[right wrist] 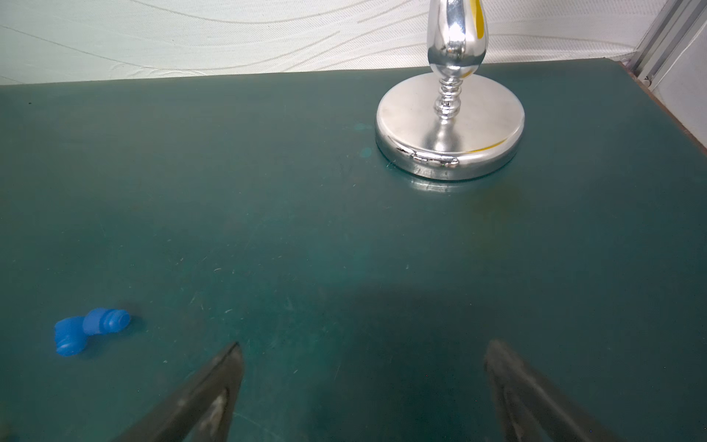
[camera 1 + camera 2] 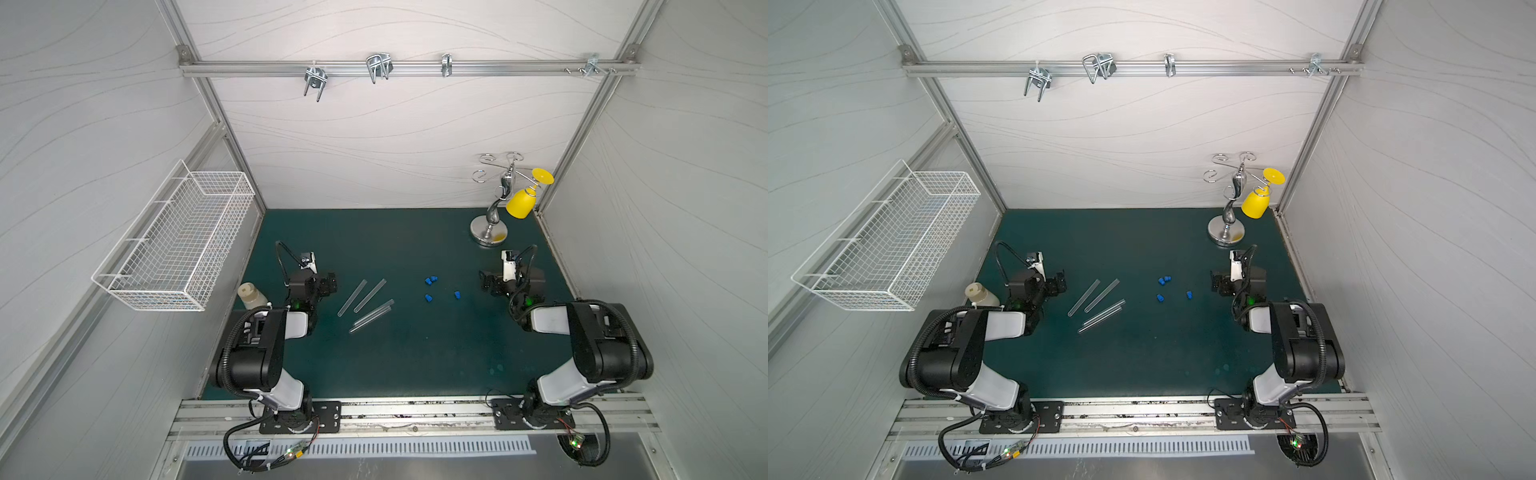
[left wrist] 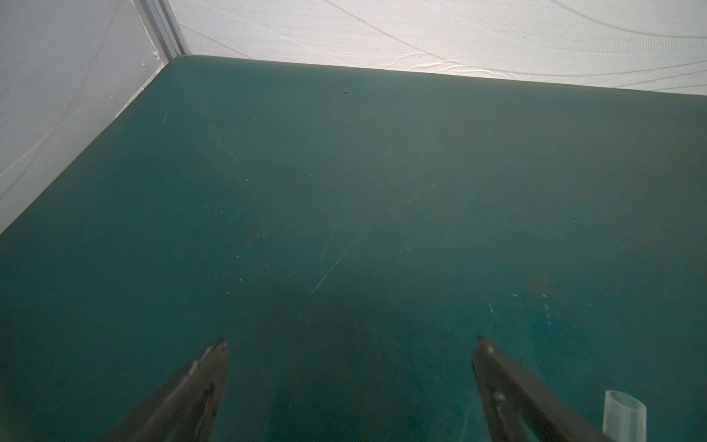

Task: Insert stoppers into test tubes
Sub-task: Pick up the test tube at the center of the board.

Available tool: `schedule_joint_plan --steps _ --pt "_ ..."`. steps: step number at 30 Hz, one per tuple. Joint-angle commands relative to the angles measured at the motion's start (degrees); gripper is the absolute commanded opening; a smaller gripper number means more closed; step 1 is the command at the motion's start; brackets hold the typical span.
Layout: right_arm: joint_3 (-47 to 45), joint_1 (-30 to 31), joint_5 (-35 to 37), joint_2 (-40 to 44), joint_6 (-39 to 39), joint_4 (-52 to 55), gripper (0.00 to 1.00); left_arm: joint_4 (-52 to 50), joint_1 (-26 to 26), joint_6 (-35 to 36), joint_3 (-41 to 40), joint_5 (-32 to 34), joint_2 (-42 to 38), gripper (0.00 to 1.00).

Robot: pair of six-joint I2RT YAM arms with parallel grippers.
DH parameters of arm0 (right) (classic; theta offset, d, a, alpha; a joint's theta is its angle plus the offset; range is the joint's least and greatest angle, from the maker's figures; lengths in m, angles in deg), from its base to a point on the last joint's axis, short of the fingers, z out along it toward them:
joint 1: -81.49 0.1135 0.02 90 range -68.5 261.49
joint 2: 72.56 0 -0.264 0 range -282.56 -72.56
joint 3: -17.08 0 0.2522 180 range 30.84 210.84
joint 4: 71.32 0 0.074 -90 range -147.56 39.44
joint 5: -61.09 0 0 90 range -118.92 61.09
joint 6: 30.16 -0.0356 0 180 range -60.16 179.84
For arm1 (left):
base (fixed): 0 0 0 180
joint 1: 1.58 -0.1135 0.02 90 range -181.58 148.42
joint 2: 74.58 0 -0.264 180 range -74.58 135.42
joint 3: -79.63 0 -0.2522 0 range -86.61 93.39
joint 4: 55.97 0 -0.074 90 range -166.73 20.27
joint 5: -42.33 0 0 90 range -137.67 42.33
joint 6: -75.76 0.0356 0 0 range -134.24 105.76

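Note:
Several clear test tubes (image 2: 369,296) (image 2: 1101,296) lie slanted on the green mat, left of centre in both top views. Several small blue stoppers (image 2: 428,297) (image 2: 1159,297) are scattered right of centre; two of them touch (image 1: 92,331). My left gripper (image 2: 330,284) (image 3: 350,344) hovers open just left of the tubes, nothing between its fingers; one tube's open end (image 3: 623,417) shows beside a finger. On the right of the stoppers my right gripper (image 2: 486,284) (image 1: 363,346) is open and empty too.
A cream-capped bottle (image 2: 251,294) stands by the left arm. A chrome stand (image 2: 489,232) (image 1: 449,126) with a hanging yellow cup (image 2: 521,203) occupies the back right corner. A white wire basket (image 2: 174,245) hangs on the left wall.

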Motion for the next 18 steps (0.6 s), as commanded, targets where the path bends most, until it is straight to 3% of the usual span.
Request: schedule_joint_plan --steps 1,18 --pt "1.2 0.25 0.55 -0.6 0.98 0.61 0.99 1.32 -0.24 0.09 1.0 -0.27 -0.27 1.0" --pt "0.85 -1.28 -2.23 -0.88 -0.26 -0.58 0.99 1.32 -0.18 0.14 1.03 -0.09 -0.25 1.0"
